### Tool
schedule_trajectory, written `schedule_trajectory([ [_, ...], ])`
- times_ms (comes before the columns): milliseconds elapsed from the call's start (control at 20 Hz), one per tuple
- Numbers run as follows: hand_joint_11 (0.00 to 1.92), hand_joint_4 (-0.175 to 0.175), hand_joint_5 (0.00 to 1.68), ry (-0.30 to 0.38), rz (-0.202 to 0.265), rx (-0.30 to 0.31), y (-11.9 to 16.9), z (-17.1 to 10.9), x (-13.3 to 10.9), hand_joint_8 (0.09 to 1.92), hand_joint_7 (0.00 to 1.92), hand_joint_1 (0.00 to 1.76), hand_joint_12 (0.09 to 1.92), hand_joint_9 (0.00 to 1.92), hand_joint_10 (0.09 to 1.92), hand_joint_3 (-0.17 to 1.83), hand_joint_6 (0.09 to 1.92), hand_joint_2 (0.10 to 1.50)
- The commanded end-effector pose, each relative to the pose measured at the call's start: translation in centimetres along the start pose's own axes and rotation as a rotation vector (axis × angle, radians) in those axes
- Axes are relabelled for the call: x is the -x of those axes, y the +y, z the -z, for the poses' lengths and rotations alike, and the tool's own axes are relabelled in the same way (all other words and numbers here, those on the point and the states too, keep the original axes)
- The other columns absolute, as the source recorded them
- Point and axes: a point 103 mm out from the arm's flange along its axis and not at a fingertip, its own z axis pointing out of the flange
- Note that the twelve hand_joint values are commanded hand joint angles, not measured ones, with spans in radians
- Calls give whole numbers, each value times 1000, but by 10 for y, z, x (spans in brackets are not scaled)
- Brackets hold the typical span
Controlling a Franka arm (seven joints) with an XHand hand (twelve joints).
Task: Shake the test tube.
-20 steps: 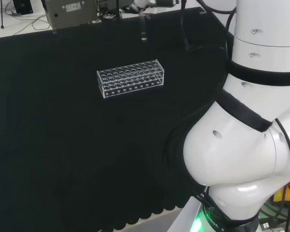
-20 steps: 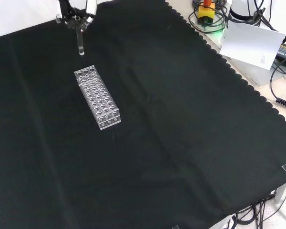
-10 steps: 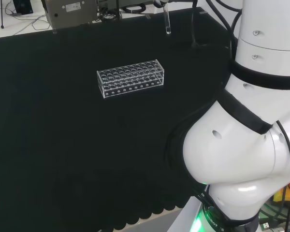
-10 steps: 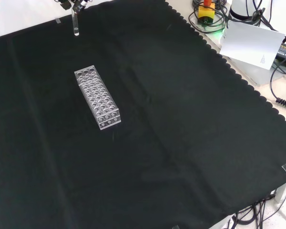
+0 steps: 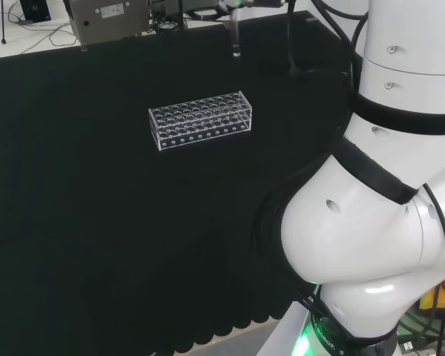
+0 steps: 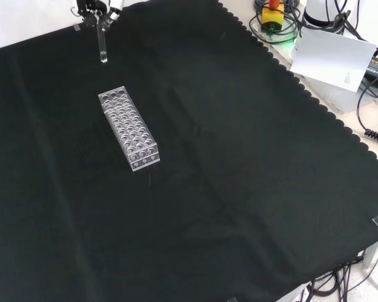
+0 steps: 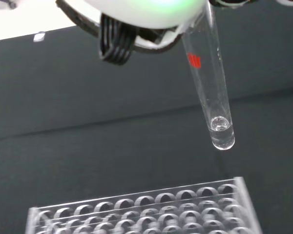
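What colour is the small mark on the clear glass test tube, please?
Red, clearest in the wrist view.

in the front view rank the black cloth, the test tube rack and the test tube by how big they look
1. Black cloth, by far the largest.
2. Test tube rack.
3. Test tube, held up by the hand; it hangs nearer the camera, yet looks smallest.

Robotics lab: a worktop (image 6: 252, 189) under black cloth carries a clear test tube rack (image 6: 128, 128), with a glass test tube (image 7: 210, 83) above it. Loose cables (image 6: 372, 94), a yellow box with a red button (image 6: 273, 12) and a grey equipment box (image 5: 107, 18) sit at the edges.
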Motion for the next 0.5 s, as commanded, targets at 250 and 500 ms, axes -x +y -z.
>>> schedule_trajectory([
  [250,1438,-175,1330,82,161,-33,8,-21,-79,504,1725,1233,869,1652,661,644,548,647],
  [500,1438,-175,1330,120,227,-42,5,-25,-104,504,1725,1233,869,1652,662,644,548,647],
])
